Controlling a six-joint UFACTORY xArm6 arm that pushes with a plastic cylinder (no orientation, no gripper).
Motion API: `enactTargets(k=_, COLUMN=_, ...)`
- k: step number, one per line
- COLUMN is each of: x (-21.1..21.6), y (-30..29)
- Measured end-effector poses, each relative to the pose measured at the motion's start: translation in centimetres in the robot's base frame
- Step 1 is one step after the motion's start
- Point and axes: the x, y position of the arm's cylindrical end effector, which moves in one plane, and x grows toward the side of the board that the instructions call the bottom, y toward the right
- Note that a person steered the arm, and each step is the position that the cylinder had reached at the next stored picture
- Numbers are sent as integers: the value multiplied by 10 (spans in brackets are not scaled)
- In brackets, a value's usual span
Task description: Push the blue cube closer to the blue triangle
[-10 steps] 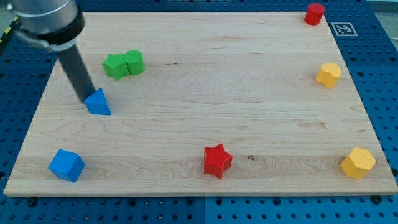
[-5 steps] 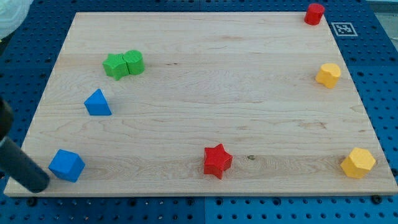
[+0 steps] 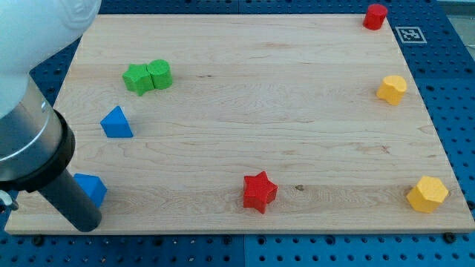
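The blue cube (image 3: 93,188) sits near the board's bottom-left corner, partly hidden behind my rod. My tip (image 3: 84,223) is at the board's bottom edge, just below and left of the cube, touching or almost touching it. The blue triangle (image 3: 116,123) lies above the cube, toward the view's top, a short gap away.
A green star (image 3: 136,78) and a green cylinder (image 3: 159,73) sit together above the triangle. A red star (image 3: 259,191) is at the bottom middle. A red cylinder (image 3: 375,15) is at the top right. Two yellow blocks (image 3: 392,89) (image 3: 427,194) are on the right side.
My rod has swung from beside the blue triangle down to the board's bottom-left corner. The blue cube has shifted slightly to the right. The triangle has not moved.
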Motion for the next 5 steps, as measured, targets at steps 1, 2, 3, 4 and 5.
enactTargets(k=1, x=-8, y=-15)
enactTargets(k=2, x=-24, y=-12)
enactTargets(k=3, x=-41, y=-4)
enactTargets(k=4, x=-62, y=7)
enactTargets(k=5, x=-87, y=15)
